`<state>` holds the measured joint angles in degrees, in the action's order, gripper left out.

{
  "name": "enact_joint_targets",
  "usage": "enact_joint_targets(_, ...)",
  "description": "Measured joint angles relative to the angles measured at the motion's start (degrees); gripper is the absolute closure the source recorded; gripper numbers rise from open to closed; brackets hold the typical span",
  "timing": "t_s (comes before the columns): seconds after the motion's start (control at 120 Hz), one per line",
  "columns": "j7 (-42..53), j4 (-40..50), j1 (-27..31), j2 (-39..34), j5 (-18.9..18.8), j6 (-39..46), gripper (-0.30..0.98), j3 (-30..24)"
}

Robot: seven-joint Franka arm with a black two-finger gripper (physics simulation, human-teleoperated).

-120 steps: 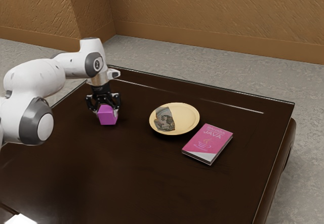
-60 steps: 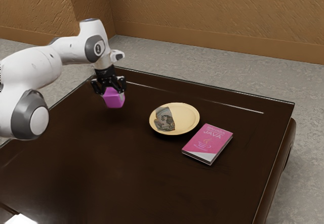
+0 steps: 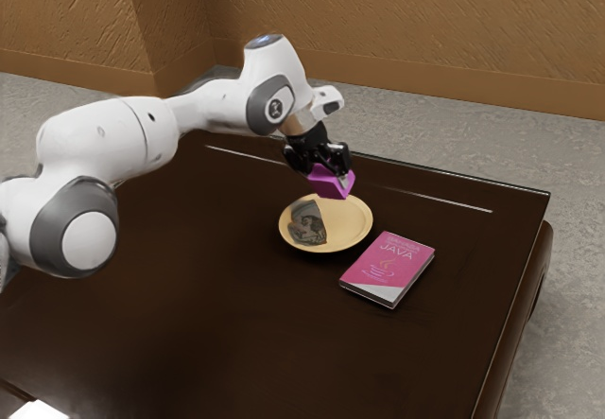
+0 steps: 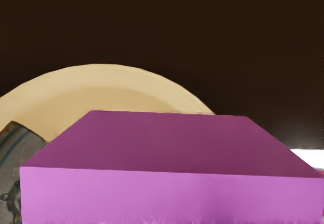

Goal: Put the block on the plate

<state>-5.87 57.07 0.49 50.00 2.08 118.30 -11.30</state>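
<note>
My gripper (image 3: 331, 171) is shut on the purple block (image 3: 329, 183), which it holds tilted in the air by the plate's far edge in the exterior view. The round cream plate (image 3: 352, 222) lies on the table with a dark grey patterned patch on one side. In the wrist view the block (image 4: 167, 193) looms large and close, covering part of the plate (image 4: 101, 77) behind it.
A pink Java book (image 3: 389, 266) lies beside the plate, toward the exterior view's right. The dark table (image 3: 236, 334) has its far edge behind the gripper. A white object (image 3: 38, 411) shows at the lower left corner.
Over the last second my gripper rose with the block, then swung toward the exterior view's right to the plate; the block has tilted. Plate and book have stayed put.
</note>
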Motion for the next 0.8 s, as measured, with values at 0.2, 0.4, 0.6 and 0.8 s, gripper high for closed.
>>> enact_joint_targets(0.2, 0.2, -0.5, -0.2, 3.8, -2.2, 1.1, 0.29, 0.4)
enact_joint_targets(0.4, 0.4, -0.7, 0.3, 6.3, -3.6, 1.5, 0.27, 0.8)
enact_joint_targets(0.6, 1.1, -0.7, 0.3, 6.3, -4.1, 1.6, 0.12, 0.6)
enact_joint_targets(0.8, 1.9, 0.5, 0.3, 1.3, -4.3, 1.9, 0.05, 0.2)
